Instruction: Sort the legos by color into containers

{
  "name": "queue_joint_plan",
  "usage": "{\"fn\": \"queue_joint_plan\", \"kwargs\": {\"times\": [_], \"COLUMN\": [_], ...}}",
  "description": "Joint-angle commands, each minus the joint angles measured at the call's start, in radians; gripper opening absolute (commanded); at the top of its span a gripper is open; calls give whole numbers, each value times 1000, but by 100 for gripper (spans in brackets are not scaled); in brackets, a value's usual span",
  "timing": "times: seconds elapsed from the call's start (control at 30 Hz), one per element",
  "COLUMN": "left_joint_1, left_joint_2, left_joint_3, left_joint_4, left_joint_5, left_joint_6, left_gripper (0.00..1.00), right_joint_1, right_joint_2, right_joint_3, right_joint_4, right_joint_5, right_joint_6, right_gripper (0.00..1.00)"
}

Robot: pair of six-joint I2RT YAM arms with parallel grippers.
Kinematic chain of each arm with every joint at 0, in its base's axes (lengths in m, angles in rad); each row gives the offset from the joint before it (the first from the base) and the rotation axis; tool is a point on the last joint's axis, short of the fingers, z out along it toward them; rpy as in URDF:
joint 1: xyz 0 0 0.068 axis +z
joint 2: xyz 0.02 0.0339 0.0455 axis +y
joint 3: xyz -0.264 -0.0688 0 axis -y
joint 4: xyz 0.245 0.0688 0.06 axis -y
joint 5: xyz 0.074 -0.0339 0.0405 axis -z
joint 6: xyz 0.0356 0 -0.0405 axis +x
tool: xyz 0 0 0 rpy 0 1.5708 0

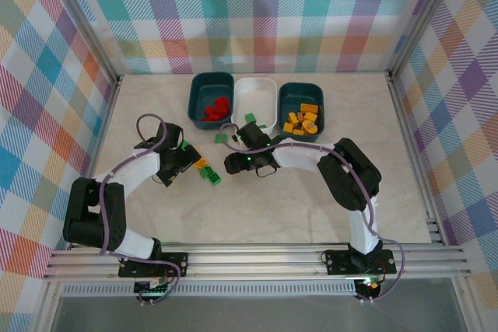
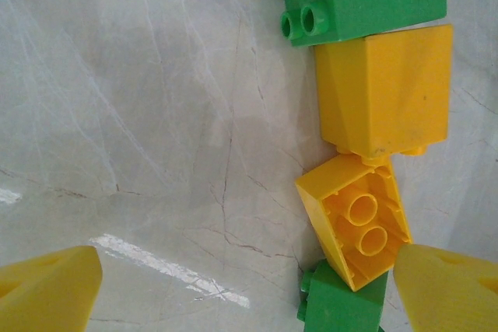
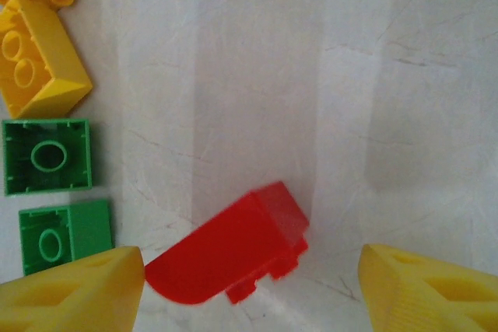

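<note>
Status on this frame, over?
Left tool open beside a yellow brick. Right tool open, red brick on the table between its fingers. Green bricks close by, not blocking.

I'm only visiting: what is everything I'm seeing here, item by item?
Tubs: three in a row at the far side; teal, white, teal.
Red bricks: several, in the left teal tub.
Red brick: one, loose on the table.
Orange-yellow bricks: several, in the right teal tub.
Green bricks: three; two at the white tub's near edge, one on the table before it.
Yellow and green bricks: a short row, on the table.
Table: one, pale marble.
Left gripper: one, yellow-tipped, open beside that row.
Right gripper: one, yellow-tipped, open astride the loose red brick.
</note>
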Motion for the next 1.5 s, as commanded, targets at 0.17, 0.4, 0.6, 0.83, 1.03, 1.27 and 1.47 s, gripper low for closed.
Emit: {"fn": "queue_joint_plan", "kwargs": {"times": [0.17,0.4,0.6,0.83,1.03,1.27,1.47], "left_joint_1": [13,13,13,13,13,13,13], "left_joint_2": [-12,11,-16,-22,-10,-9,-21], "left_joint_3": [-18,-3,-10,-23,-8,-10,-8], "left_joint_4": [0,15,-5,3,-1,0,-13], "left_joint_5": [-1,25,0,-5,2,0,-12], "left_joint_6": [-1,-8,11,17,24,23,24], "left_gripper": [96,96,96,96,96,96,96], "right_joint_1": [44,45,54,68,70,72,69], "right_joint_2": [-83,10,108,140,130,70,31], "right_joint_3": [-31,94,197,200,188,170,170], "right_joint_4": [-87,-149,-206,-208,-177,-155,-128], "right_joint_5": [-31,89,134,221,226,282,295], "right_joint_6": [-18,316,377,398,400,364,332], "right_gripper": [77,78,73,62,43,31,24]}}
